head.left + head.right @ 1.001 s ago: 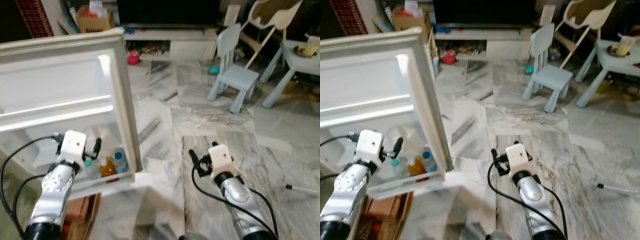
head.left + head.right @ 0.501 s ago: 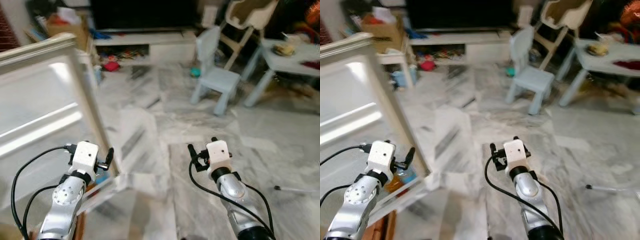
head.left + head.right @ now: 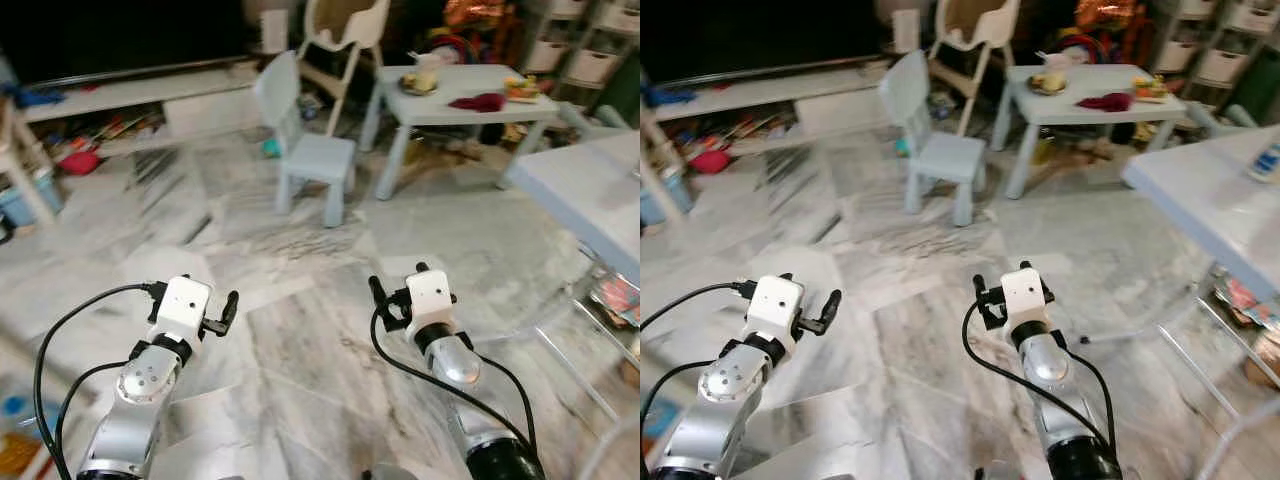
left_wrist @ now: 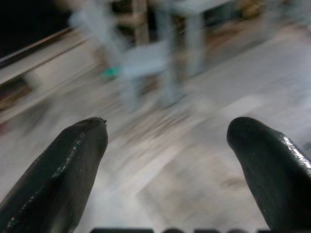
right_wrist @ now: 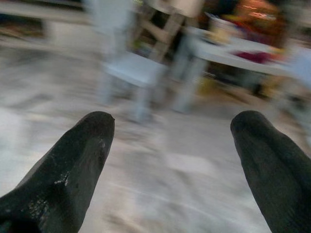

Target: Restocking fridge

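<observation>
My left gripper (image 4: 167, 160) and right gripper (image 5: 170, 160) gape wide, empty, over marble floor (image 3: 320, 250). Head views show a blue child's chair (image 3: 300, 150); the right eye adds a bottle (image 3: 1267, 160).

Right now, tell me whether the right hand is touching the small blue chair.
Apart. In the left eye view the right hand hangs over bare marble floor, and the small blue chair stands farther ahead with floor plainly between them.
</observation>
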Available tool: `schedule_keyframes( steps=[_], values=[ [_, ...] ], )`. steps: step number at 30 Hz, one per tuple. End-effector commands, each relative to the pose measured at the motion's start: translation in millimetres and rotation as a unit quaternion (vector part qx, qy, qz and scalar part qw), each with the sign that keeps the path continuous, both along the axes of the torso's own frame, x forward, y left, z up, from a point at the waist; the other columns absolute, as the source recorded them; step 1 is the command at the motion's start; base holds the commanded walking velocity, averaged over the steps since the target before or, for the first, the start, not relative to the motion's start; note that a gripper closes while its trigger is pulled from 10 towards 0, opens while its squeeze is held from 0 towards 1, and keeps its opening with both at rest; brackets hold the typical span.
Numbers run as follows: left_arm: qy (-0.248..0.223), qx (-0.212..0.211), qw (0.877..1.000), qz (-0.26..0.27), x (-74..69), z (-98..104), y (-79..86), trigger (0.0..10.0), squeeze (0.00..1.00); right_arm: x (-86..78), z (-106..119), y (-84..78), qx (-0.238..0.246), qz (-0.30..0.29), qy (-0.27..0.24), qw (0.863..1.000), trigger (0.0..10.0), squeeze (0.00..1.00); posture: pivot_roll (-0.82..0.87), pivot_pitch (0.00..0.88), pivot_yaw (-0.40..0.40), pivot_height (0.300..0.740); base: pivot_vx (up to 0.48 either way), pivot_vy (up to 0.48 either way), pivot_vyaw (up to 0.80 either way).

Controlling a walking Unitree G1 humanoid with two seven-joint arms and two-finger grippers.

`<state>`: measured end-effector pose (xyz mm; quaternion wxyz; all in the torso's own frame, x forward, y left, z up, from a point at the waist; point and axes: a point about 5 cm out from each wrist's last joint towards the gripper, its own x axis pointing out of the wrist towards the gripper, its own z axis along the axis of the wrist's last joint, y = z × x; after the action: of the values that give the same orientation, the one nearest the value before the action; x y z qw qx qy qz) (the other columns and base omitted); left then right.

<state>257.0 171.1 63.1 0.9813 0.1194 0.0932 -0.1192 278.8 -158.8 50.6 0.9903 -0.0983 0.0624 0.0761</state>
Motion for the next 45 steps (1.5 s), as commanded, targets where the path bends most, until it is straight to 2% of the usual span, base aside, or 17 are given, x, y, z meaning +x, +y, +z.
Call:
schedule_keyframes(
  steps=[1,5,11,15,20,23,30,38,45],
  values=[
    [-0.011,0.008,1.0,0.005,1.1,6.0,6.2,10.0,0.0,4.3,9.8,-0.9,0.007,-0.01,-0.026,1.0,10.0,0.0,0.01,0.0,-0.004,0.74,0.39,-0.274,-0.8],
    [-0.024,0.002,0.999,0.029,2.5,12.7,20.7,10.0,0.0,3.1,16.5,-1.4,0.007,-0.002,-0.048,0.999,10.0,0.0,0.01,0.0,-0.002,0.74,0.464,0.0,-0.8],
    [-0.027,0.0,0.999,0.046,7.1,16.6,34.4,10.0,0.0,3.6,18.8,-5.8,0.014,-0.013,-0.054,0.998,10.0,0.0,0.0,0.0,-0.006,0.74,0.48,0.0,-0.31],
    [-0.022,-0.008,0.999,0.034,4.9,20.2,38.0,10.0,0.0,2.3,21.2,-5.7,0.013,-0.013,-0.06,0.998,10.0,0.0,0.0,0.0,-0.002,0.74,0.48,0.0,0.0],
    [-0.026,-0.023,0.998,0.06,0.8,24.0,45.5,10.0,0.0,-0.4,27.5,-13.0,0.012,-0.03,-0.075,0.997,10.0,0.0,-0.01,0.0,0.005,0.74,0.459,0.0,0.0],
    [-0.034,-0.028,0.996,0.073,0.1,23.6,43.8,10.0,0.0,-1.1,30.2,-16.6,0.012,-0.038,-0.08,0.996,10.0,0.0,-0.01,0.0,0.003,0.74,0.413,0.091,0.0],
    [-0.057,-0.054,0.995,0.056,2.5,25.5,19.3,10.0,0.0,-2.3,35.4,-14.1,0.01,-0.035,-0.086,0.996,10.0,0.0,-0.02,0.0,-0.002,0.74,0.352,0.326,-0.23],
    [-0.078,-0.067,0.993,0.057,11.0,34.3,16.5,10.0,0.0,0.2,39.2,-10.9,0.009,-0.033,-0.092,0.995,10.0,0.0,-0.02,0.0,0.003,0.74,0.348,0.33,-0.8],
    [-0.097,-0.052,0.993,0.053,15.7,40.6,15.6,10.0,0.0,0.1,41.8,-8.0,0.008,-0.026,-0.096,0.995,10.0,0.0,-0.02,0.0,0.003,0.74,0.332,0.347,-0.56]
  ],
)
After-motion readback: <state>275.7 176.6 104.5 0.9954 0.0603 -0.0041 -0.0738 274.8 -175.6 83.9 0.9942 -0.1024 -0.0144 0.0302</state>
